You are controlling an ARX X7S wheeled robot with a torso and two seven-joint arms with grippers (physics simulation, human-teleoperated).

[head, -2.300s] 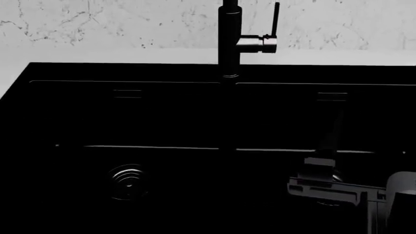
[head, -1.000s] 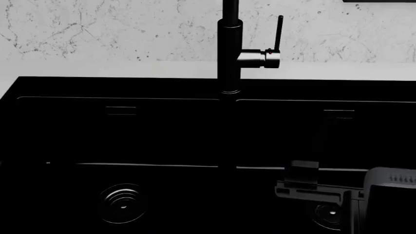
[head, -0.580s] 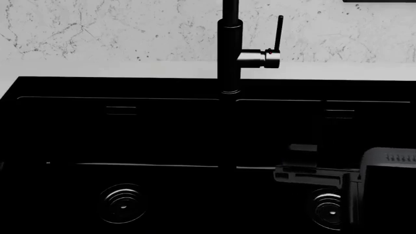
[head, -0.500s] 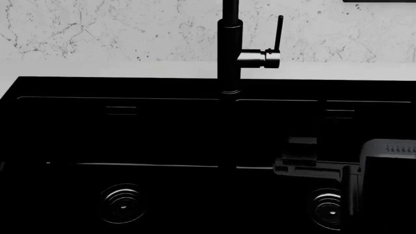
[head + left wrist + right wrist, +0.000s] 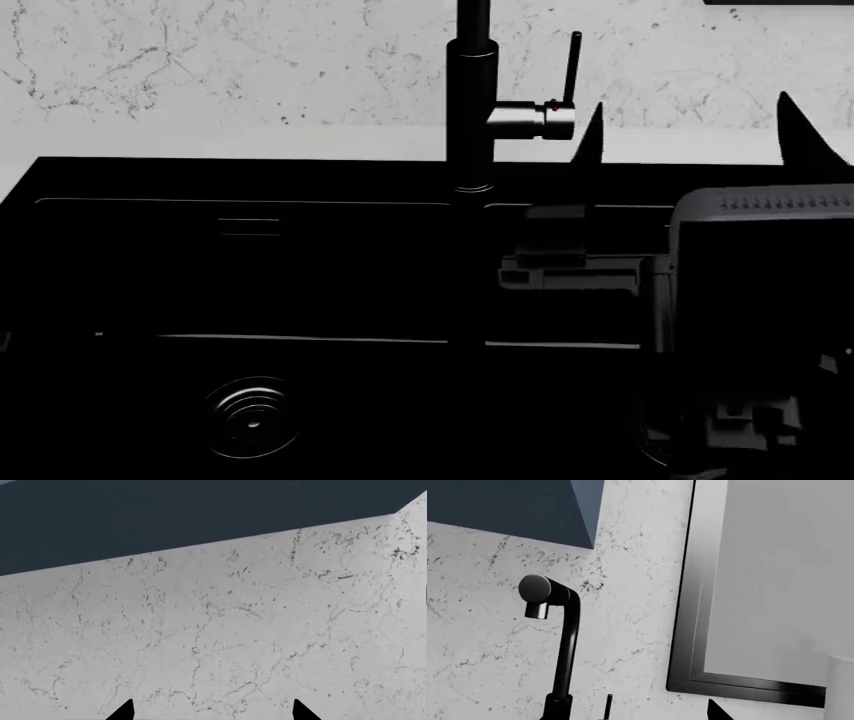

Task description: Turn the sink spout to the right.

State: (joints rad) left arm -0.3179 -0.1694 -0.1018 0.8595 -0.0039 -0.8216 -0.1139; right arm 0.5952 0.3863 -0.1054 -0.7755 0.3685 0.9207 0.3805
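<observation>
The sink spout is a slim black tube standing upright at the back middle of the black sink. Its side stub carries a thin upright lever. My right gripper is open; its two dark fingertips stand wide apart just right of the lever, not touching it. The right wrist view shows the spout with its bent head, the lever and one fingertip. My left gripper is open and empty, facing the marble wall; it does not show in the head view.
The left basin's round drain shows; my right arm hides the right one. White counter and marble wall run behind the sink. A dark-framed panel and a dark cabinet sit above.
My right arm has risen from low over the right basin and moved back and left. Its fingertips now show against the counter beside the lever. The spout has not moved.
</observation>
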